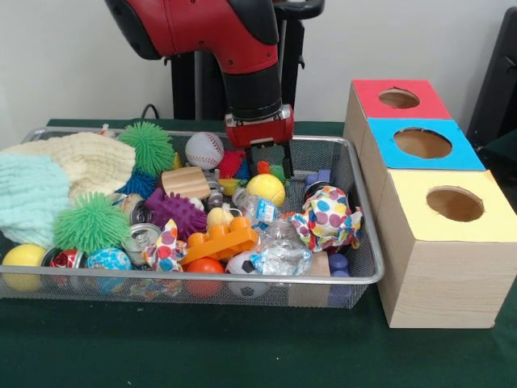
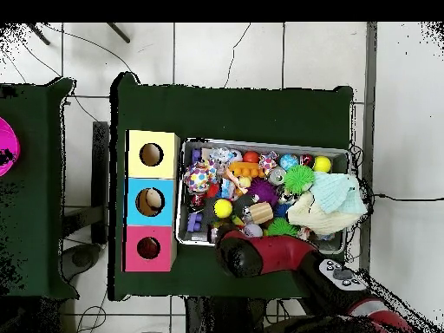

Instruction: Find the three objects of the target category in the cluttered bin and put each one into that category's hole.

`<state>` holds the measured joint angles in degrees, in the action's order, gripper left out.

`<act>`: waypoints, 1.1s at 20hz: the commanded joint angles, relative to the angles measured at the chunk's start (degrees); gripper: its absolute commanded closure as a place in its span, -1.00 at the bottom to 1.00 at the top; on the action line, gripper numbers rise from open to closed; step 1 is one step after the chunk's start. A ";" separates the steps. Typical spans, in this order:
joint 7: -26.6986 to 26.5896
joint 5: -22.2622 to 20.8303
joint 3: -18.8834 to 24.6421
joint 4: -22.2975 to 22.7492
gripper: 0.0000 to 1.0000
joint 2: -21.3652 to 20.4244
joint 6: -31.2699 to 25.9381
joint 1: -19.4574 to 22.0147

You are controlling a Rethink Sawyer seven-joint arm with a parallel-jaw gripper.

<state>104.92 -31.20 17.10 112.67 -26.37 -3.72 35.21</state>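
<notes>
A wire mesh bin (image 1: pixel 365 242) holds a pile of mixed toys. My gripper (image 1: pixel 269 164) reaches down into its back middle, open, with small red and green blocks (image 1: pixel 270 169) showing between the black fingers. Just below it, toward the front, lies a yellow ball (image 1: pixel 265 189) (image 2: pixel 223 208). A baseball (image 1: pixel 204 149) sits to the left of the gripper. Three boxes stand beside the bin, each with a round hole: red (image 1: pixel 399 98), blue (image 1: pixel 422 142) and yellow (image 1: pixel 455 204). In the overhead view the red arm (image 2: pixel 260 251) hides the gripper.
Also in the bin are two green spiky balls (image 1: pixel 150 145) (image 1: pixel 90 222), a purple spiky toy (image 1: pixel 176 210), an orange brick (image 1: pixel 220 241), a polka-dot paper wad (image 1: pixel 327 217), a wooden block (image 1: pixel 186 183), cans (image 1: pixel 141 238) and folded cloths (image 1: pixel 81 162) on the left.
</notes>
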 commanded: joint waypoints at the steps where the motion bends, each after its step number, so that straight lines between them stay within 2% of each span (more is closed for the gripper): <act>1: 4.83 1.89 2.75 -16.52 -1.00 4.91 4.00 0.92; 12: 4.94 1.47 3.11 -19.13 -1.00 5.91 3.64 0.65; 22: 3.00 0.01 5.87 -19.29 -1.00 6.18 3.15 3.02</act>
<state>104.93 -31.27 17.78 105.61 -22.55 -3.36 36.03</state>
